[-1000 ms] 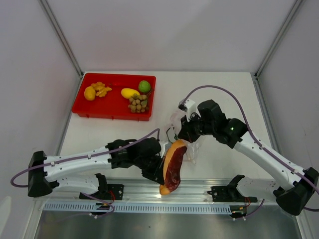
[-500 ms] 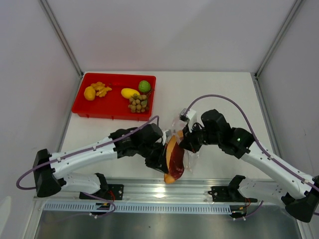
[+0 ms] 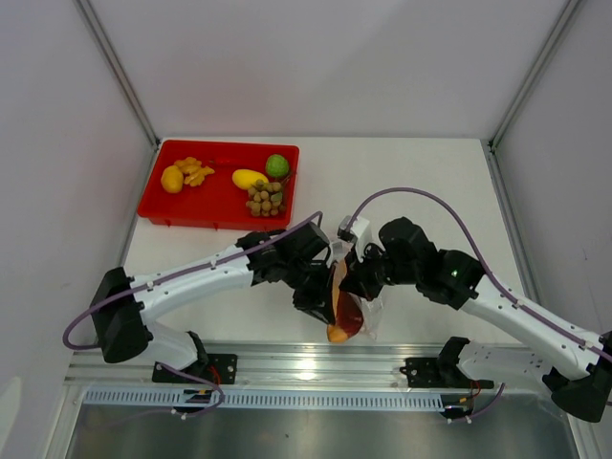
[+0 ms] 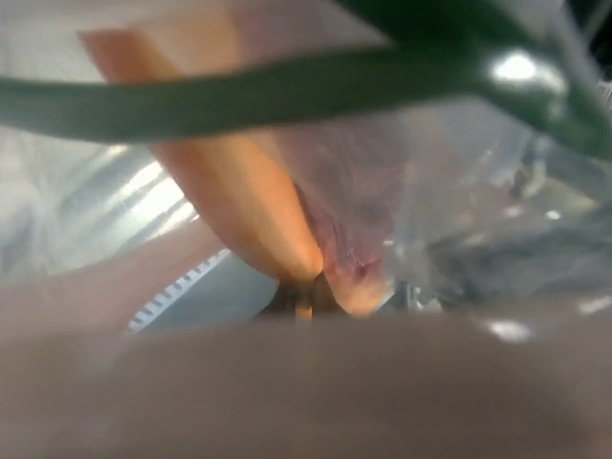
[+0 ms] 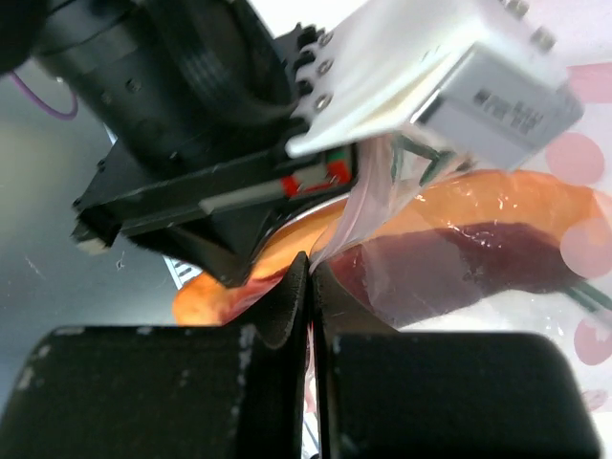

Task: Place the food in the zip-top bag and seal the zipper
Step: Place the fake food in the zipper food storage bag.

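A red rectangular plastic tray (image 3: 212,207) sits flat on the far-left part of the white desk (image 3: 421,177), close to the left wall. White panels (image 3: 316,67) enclose the desk behind and at both sides, joined by slanting grey metal posts (image 3: 117,67). Along the near edge runs a silver aluminium rail (image 3: 287,361), with a pale perforated strip (image 3: 316,397) just in front of it and a dull grey metal sheet (image 3: 316,435) beyond that.

White counter (image 3: 430,182) centre. Pale wall panels at 9, 12 & 3 o'clock, grey alu struts (image 3: 117,69) at 11 & 1. Metal rail (image 3: 287,361) along 6 o'clock edge, w/ glare.
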`<state>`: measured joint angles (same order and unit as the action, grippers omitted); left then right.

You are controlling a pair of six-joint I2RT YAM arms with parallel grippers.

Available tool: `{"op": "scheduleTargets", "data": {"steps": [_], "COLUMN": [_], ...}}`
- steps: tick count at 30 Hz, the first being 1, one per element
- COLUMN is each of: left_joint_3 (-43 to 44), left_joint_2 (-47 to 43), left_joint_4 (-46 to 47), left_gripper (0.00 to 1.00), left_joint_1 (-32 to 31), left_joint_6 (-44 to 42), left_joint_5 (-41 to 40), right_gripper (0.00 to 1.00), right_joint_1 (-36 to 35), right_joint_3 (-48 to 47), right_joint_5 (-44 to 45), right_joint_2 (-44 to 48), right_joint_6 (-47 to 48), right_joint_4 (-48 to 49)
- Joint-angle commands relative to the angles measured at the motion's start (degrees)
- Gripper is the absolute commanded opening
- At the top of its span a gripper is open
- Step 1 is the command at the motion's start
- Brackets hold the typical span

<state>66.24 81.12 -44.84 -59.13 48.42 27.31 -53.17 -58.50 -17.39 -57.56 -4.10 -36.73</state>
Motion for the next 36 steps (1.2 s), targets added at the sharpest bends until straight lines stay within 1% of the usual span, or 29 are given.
{"op": "scheduleTargets", "data": {"steps": [1,3,4,5,7,8,9,11,12,14,15,16,17,18,19,21,23,24,28,30,32,34,36], "left_joint_3": [2.8,2.3,2.3,2.2,1.8,1.5,1.4,0.2,-0.1,-2.4,-3.2,-4.5,-5.6,-5.9,-6.6,-8.4,-9.0,-10.5,-14.6,-16.0,-16.1,-14.7,-13.8], "left_joint_2": [0.3,0.4,0.3,-0.2,-2.5,-3.7,-6.6,-9.9,-11.4,-15.6,-17.1,-20.6,-22.3,-23.9,-27.0,-29.6,-31.6,-31.8,-31.6,-30.2,-28.7,-25.5,-23.5], "left_joint_4": [0.1,0.1,0.0,0.0,0.2,0.5,0.4,1.0,1.6,3.9,4.6,5.7,5.9,5.6,4.9,4.1,3.3,3.2,6.2,10.0,11.4,12.1,12.2], "left_gripper": [0.00,0.06,0.13,0.33,0.49,0.60,0.65,0.75,0.76,0.79,0.85,0.86,0.90,0.90,0.91,0.91,0.91,0.91,0.88,0.86,0.78,0.72,0.71], "left_joint_1": [2.3,3.5,3.8,4.0,4.0,4.0,3.9,3.6,3.6,3.2,2.7,2.2,0.9,0.3,-1.0,-1.3,-1.3,-1.4,-1.6,-1.7,-1.9,-2.0,-2.0], "left_joint_6": [-2.3,-2.4,-2.3,-1.9,-1.3,-0.9,-0.4,-0.4,-0.4,0.4,0.9,1.2,1.6,1.8,1.8,2.3,3.1,3.5,5.8,5.9,5.8,5.5,4.8], "left_joint_5": [1.7,1.4,1.1,0.6,-2.3,-3.4,-6.6,-10.1,-11.6,-12.4,-14.8,-16.8,-18.9,-23.5,-25.9,-29.2,-30.8,-31.1,-30.5,-28.7,-28.4,-28.9,-29.2], "right_gripper": [0.00,0.00,0.00,0.00,0.00,0.00,0.00,0.00,0.00,0.00,0.00,0.00,0.00,0.00,0.00,0.00,0.00,0.00,0.00,0.00,0.00,0.00,0.00], "right_joint_1": [-0.4,-0.5,-0.4,-0.4,-0.4,-0.4,-0.4,-0.4,-0.4,-0.4,-0.3,-0.2,0.4,1.0,1.7,4.2,5.9,7.6,9.9,10.3,10.3,10.3,10.3], "right_joint_3": [-0.3,-0.6,-0.6,-0.6,-0.4,-0.4,-0.3,-0.6,-0.6,-1.5,-2.0,-2.6,-3.7,-4.3,-5.0,-6.7,-8.1,-9.6,-11.7,-11.9,-11.6,-11.5,-11.3], "right_joint_5": [0.2,0.7,1.1,1.5,2.1,2.5,3.1,3.8,4.0,4.5,4.9,5.3,5.3,5.9,5.9,3.5,2.0,1.0,-2.4,-3.3,-3.8,-4.1,-4.2], "right_joint_2": [1.1,1.3,1.3,1.4,1.3,1.2,1.0,0.5,0.3,-0.6,-1.1,-1.5,-2.0,-2.7,-3.1,-3.5,-3.7,-4.0,-4.1,-4.1,-4.1,-4.0,-3.6], "right_joint_6": [-1.0,-1.0,-1.1,-1.1,-1.3,-1.6,-2.0,-3.5,-4.0,-6.0,-6.9,-7.8,-9.4,-10.5,-11.5,-13.1,-14.2,-14.4,-14.7,-15.1,-15.5,-16.0,-16.1], "right_joint_4": [1.9,1.7,1.5,1.3,1.0,0.9,0.8,0.8,0.9,1.0,0.5,0.3,0.1,-0.4,-0.9,-1.1,-1.9,-2.4,-2.6,-2.6,-2.5,-2.3,-2.2]}}
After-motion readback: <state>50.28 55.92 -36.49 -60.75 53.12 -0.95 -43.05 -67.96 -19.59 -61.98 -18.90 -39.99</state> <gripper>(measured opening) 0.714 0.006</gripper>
